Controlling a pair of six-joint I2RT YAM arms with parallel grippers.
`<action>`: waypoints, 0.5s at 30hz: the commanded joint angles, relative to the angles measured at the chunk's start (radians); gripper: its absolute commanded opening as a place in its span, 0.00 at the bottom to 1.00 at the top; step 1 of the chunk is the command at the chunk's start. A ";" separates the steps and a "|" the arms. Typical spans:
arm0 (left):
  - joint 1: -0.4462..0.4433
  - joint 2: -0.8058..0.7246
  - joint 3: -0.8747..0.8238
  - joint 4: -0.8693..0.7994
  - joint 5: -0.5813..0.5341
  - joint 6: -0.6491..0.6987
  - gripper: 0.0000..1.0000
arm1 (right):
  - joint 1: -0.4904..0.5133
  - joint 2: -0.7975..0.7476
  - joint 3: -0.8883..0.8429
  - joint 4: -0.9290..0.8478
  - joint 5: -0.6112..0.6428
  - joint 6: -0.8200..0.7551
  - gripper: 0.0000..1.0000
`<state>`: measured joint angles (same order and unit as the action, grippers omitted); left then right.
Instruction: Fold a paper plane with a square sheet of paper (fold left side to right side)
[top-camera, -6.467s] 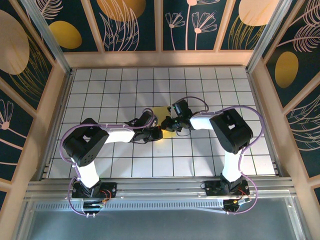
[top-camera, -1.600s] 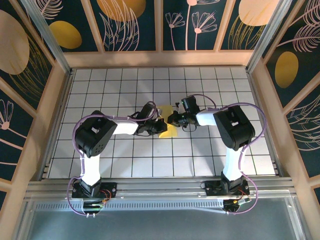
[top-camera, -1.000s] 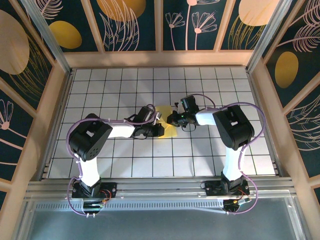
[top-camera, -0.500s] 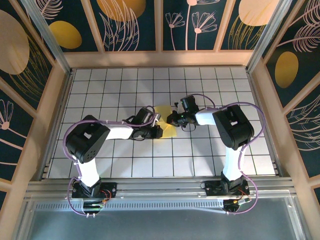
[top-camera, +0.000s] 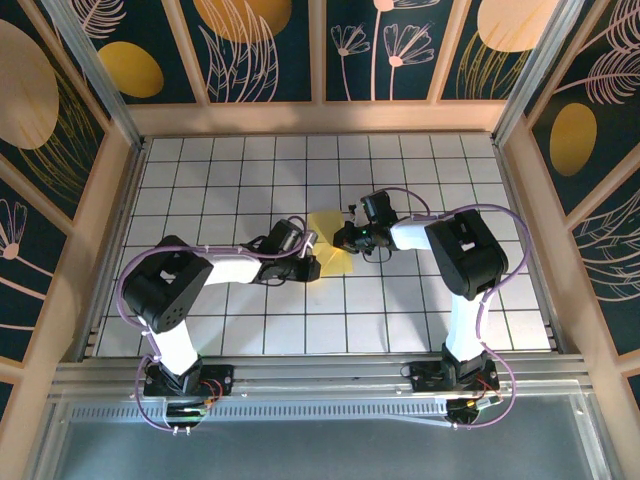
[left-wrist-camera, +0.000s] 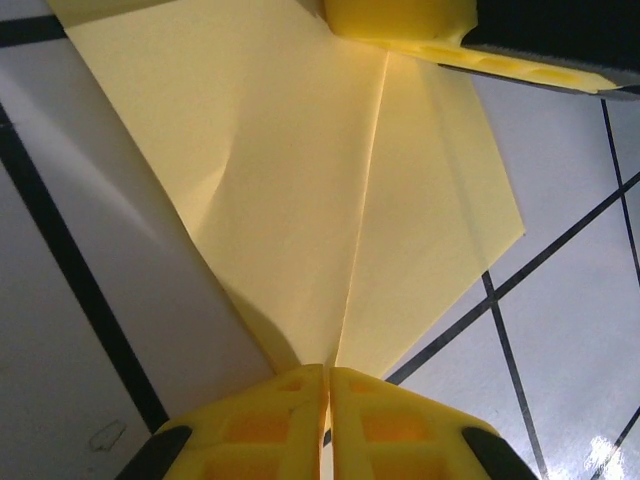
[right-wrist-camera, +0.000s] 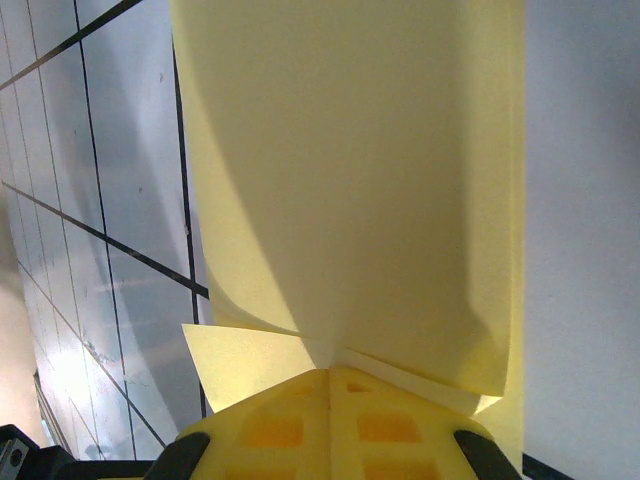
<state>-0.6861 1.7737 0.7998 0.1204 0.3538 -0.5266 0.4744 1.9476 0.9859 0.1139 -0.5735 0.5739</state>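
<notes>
Left elbow (top-camera: 160, 290) swung out, left end effector (left-wrist-camera: 328, 385), right end effector (right-wrist-camera: 330, 382) pinching paper (top-camera: 333, 250), grid table (top-camera: 400, 312), floral walls (top-camera: 262, 55)

The gridded table (top-camera: 200, 170) lies bare along its far rows, down both flanks and across the near tiles between my two bases (top-camera: 185, 380); a pincer could pass freely there. Wood-framed wall panels (top-camera: 260, 50) close off the left, far and right edges. At the centre my left pincer (top-camera: 312, 262) and right pincer (top-camera: 343, 240) crowd close together, only the right one pinched on the yellow paper (top-camera: 330, 255) between them, and my bent arms (top-camera: 225, 268) bar the way inward from either side.
</notes>
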 joint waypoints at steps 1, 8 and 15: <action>-0.011 -0.005 -0.043 -0.162 -0.044 0.021 0.11 | 0.007 0.071 -0.017 -0.118 0.100 -0.037 0.00; -0.033 -0.028 -0.049 -0.178 -0.074 0.019 0.11 | 0.009 0.071 -0.012 -0.123 0.098 -0.037 0.00; -0.047 -0.054 -0.038 -0.200 -0.108 0.008 0.11 | 0.011 0.062 0.000 -0.131 0.092 -0.039 0.00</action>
<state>-0.7254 1.7317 0.7879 0.0582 0.2707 -0.5236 0.4751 1.9495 0.9958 0.0948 -0.5735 0.5587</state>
